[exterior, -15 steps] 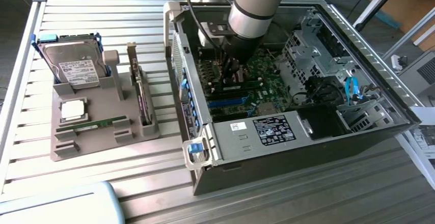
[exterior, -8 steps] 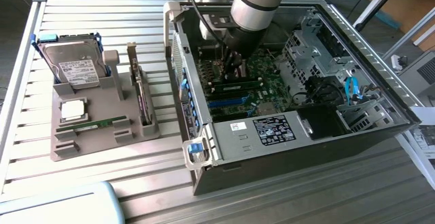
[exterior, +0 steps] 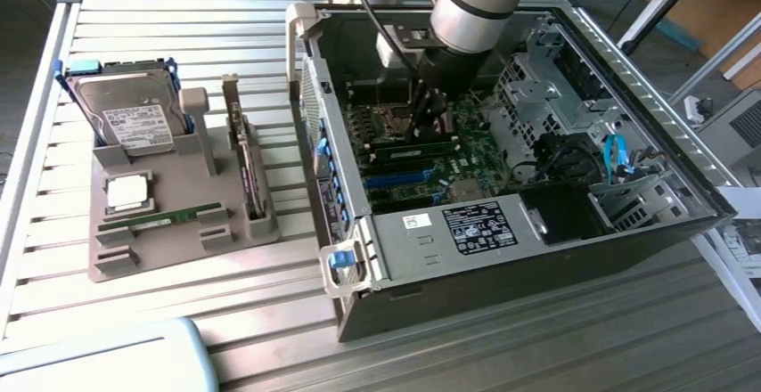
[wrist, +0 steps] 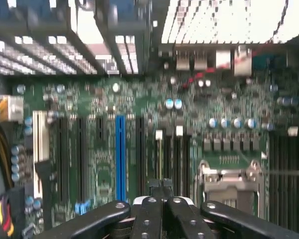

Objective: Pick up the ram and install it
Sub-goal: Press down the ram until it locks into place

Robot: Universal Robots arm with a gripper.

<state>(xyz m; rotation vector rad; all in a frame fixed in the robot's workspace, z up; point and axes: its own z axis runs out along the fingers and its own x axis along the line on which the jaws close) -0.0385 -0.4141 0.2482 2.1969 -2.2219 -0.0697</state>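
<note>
So we've got the fingers (exterior: 430, 118) down inside the open PC case (exterior: 618, 187), pressed together with nothing visibly between them, hovering just above the motherboard (wrist: 104, 149). One ram stick (exterior: 413, 152) already sits in a slot just beside the fingertips, next to the processor socket (wrist: 229, 181). The other ram (exterior: 159, 221) is well away from the fingers, standing on its long edge in the grey holder tray (exterior: 178, 254) out on the counter (exterior: 155, 53), near the hard drive (exterior: 128, 118).
</note>
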